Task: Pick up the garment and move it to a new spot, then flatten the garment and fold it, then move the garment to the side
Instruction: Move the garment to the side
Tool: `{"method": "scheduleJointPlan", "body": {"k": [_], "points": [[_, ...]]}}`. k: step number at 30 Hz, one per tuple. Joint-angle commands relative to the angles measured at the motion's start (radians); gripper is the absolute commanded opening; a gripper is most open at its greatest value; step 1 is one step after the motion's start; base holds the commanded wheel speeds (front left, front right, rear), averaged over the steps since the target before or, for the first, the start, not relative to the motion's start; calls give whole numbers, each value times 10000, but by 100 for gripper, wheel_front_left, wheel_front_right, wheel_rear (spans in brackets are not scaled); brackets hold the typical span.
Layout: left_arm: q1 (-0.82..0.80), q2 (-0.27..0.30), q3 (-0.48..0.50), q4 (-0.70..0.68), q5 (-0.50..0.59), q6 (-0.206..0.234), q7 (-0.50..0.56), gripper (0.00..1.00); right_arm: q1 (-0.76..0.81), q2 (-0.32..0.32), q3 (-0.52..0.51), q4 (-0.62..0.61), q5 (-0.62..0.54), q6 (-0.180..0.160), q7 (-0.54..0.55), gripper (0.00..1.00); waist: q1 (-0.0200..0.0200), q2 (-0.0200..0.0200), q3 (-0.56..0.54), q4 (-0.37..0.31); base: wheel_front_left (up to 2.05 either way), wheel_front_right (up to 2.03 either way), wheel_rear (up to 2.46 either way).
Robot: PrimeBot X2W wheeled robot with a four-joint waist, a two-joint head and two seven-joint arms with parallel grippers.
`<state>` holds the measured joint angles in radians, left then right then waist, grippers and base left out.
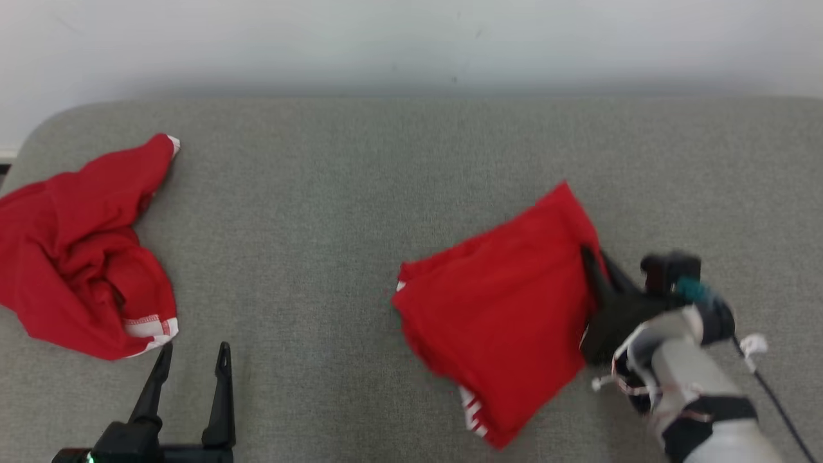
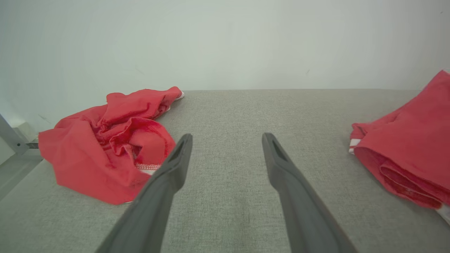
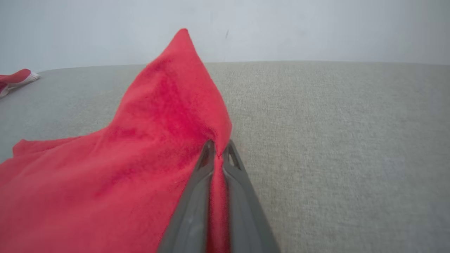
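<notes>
A folded red garment [image 1: 501, 308] with white trim lies right of centre on the grey padded surface [image 1: 321, 193]. My right gripper [image 1: 588, 257] is at its right edge, shut on the fabric. In the right wrist view the red cloth [image 3: 123, 168] is pinched between the closed fingers of that gripper [image 3: 218, 149], and a corner rises in a peak above them. My left gripper [image 1: 195, 350] stands open at the lower left with nothing between its fingers. From the left wrist, that gripper [image 2: 227, 138] points at bare surface, with the folded garment [image 2: 411, 151] at the far right.
A second red garment [image 1: 77, 257] lies crumpled at the surface's left end, just left of the left fingers [image 2: 105, 158]; its tip shows far left [image 3: 15, 77] in the right wrist view. A pale wall runs behind the surface. Bare grey surface spans the middle and back.
</notes>
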<state>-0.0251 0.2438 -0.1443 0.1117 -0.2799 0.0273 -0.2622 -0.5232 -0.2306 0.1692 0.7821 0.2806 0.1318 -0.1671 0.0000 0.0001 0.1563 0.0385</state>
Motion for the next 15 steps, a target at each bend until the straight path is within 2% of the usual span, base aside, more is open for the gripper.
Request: {"method": "scheduleJointPlan", "body": {"k": [1,5,10,15], "points": [[-207,-29,-11,-25,80,-23,-30,100,-325,-128,11,86,45,-27,-14,0,0,-1,519,-73,0,0,0],[-625,-136,-110,-169,210,-149,-32,100,-1648,-497,89,408,17,-27,18,0,0,-1,1247,-65,0,0,0],[-1237,-231,-54,-573,290,-427,-31,100,-2861,-1394,58,659,-12,-27,-89,0,0,-1,2123,-159,0,0,0],[-1754,-268,164,-1258,509,-630,-32,100,-3836,-2425,61,767,-66,-27,-27,0,0,-1,3011,-594,0,0,0]]}}
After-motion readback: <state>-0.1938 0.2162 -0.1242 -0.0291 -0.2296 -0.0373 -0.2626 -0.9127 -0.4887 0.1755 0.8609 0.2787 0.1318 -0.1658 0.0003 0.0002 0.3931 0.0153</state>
